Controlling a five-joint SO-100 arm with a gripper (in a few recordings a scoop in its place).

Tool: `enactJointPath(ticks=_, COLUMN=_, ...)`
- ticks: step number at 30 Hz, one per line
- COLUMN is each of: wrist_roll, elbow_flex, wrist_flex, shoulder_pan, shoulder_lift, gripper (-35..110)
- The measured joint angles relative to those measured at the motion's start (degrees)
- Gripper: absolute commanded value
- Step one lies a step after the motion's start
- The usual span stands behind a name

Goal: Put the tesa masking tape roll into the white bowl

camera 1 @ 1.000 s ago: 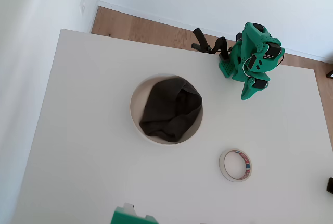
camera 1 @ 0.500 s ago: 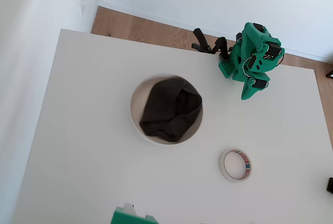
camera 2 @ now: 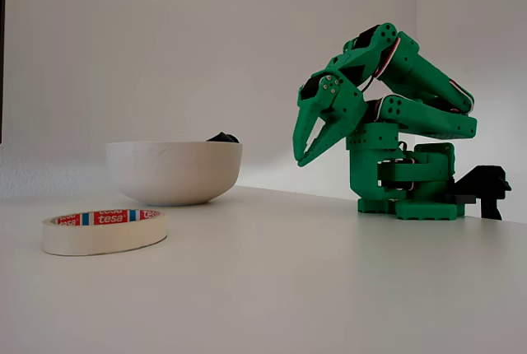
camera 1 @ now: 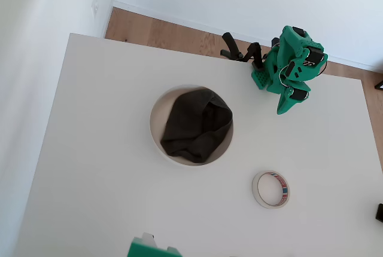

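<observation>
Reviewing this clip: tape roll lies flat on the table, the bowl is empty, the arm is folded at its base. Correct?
Not quite: the white bowl is not empty; the overhead view shows a dark grey cloth inside it. The tape roll does lie flat on the table, with the gripper folded near its base.

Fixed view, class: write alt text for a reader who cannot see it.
A green robot arm sits folded at the right of a white table, its gripper hanging in the air with jaws closed. Right of centre, a roll of tape lies flat in front of a white bowl.
</observation>
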Motion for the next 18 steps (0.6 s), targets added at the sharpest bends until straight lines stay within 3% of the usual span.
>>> enactJointPath(ticks=4, wrist_roll=0.5, elbow_flex=-7.7, wrist_flex=-2.4, shoulder_pan=-0.5, shoulder_lift=-5.4, gripper=-8)
enactJointPath(ticks=18, wrist_roll=3.5, elbow_flex=-39.1, wrist_flex=-8.3, shoulder_pan=-3.7, shoulder_lift=-50.0, gripper=-8)
